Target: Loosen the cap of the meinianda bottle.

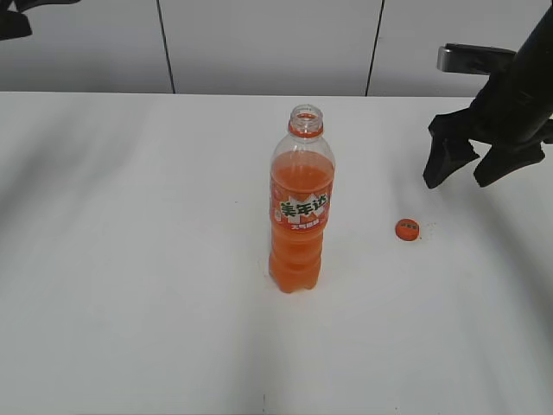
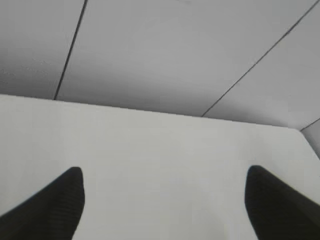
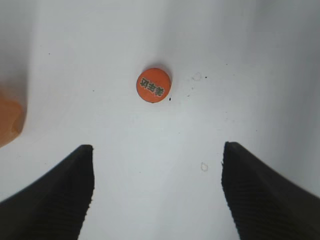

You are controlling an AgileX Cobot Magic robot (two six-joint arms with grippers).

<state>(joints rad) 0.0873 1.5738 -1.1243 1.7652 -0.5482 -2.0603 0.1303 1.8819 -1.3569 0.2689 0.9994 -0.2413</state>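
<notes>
Ext. view – bottle: meinianda bottle [image 1: 301,203] stands upright near centre of the white surface [image 1: 130,259]. Clear plastic, orange drink approx. up to the shoulder, orange label w/ white-green characters, orange neck ring. Mouth open, nothing on the neck.
Ext. view – cap: cap [image 1: 407,229] lies flat on the surface, right of the bottle, apart from it. Round, orange, dark print on top.
Ext. view – right gripper: right gripper [image 1: 473,170] hangs above the surface at right, up and to the right of the cap, not touching it. Jaws spread wide, nothing between them.
Ext. view – left gripper: only a dark part of the left arm shows at the top left corner, well apart from bottle; jaws not discernible here.
L. wrist view – left gripper: left gripper [image 2: 165,200] looks over bare surface toward grey wall panels [image 2: 165,55]. Jaws wide apart, both dark fingertips [image 2: 60,200] at the lower corners, holding nothing, touching nothing.
R. wrist view – cap: cap [image 3: 153,85] top side up on the surface, print legible as dark characters, ahead of the jaws, clear of both.
R. wrist view – right gripper: jaws wide open, empty.
R. wrist view – bottle: orange edge of bottle [image 3: 10,120] at left border, blurred.
</notes>
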